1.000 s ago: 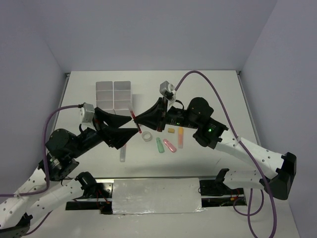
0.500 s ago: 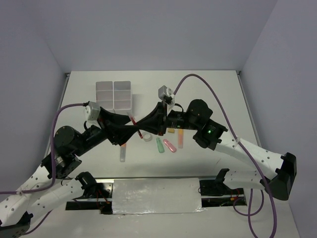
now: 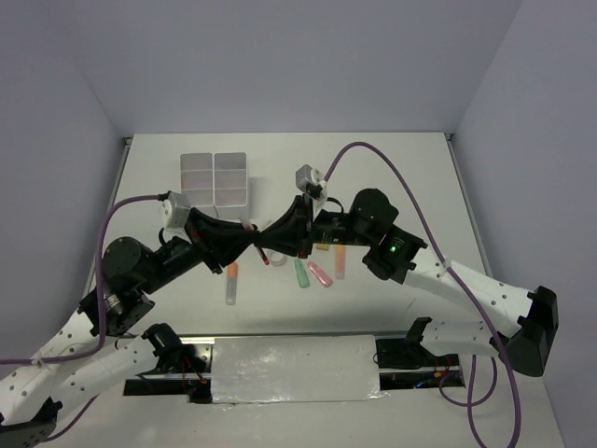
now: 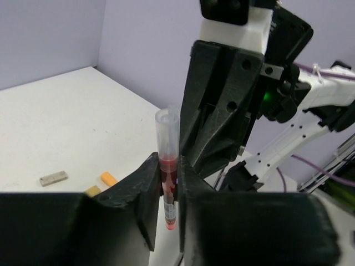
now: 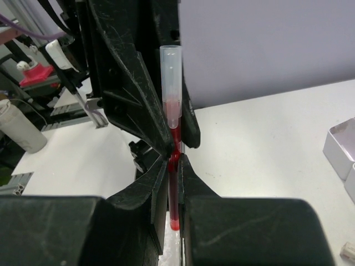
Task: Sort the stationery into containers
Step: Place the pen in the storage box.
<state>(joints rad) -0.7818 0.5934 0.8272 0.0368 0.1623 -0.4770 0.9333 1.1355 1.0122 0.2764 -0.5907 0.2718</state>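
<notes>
A red pen with a clear cap [image 3: 264,250] is held upright above the table between both grippers. My right gripper [image 5: 175,166] is shut on its lower red barrel [image 5: 175,191]. My left gripper [image 4: 169,177] comes from the opposite side and is shut on the same pen [image 4: 168,166], just under the clear cap [image 4: 167,130]. The two sets of fingers nearly touch. The white six-compartment organiser [image 3: 215,177] stands behind the left gripper. A green marker [image 3: 300,273], a pink marker [image 3: 320,274] and an orange marker [image 3: 340,261] lie on the table under the right arm.
Another orange-tipped stick [image 3: 231,282] lies in front of the left arm. A small beige block [image 3: 323,247] sits by the right gripper. A grey block [image 4: 54,178] and an orange piece [image 4: 108,178] show in the left wrist view. Purple cables arch over both arms.
My left gripper has stayed almost in place beside the right gripper and its jaws have closed onto the red pen. The right gripper has kept its grip and shifted slightly back toward me.
</notes>
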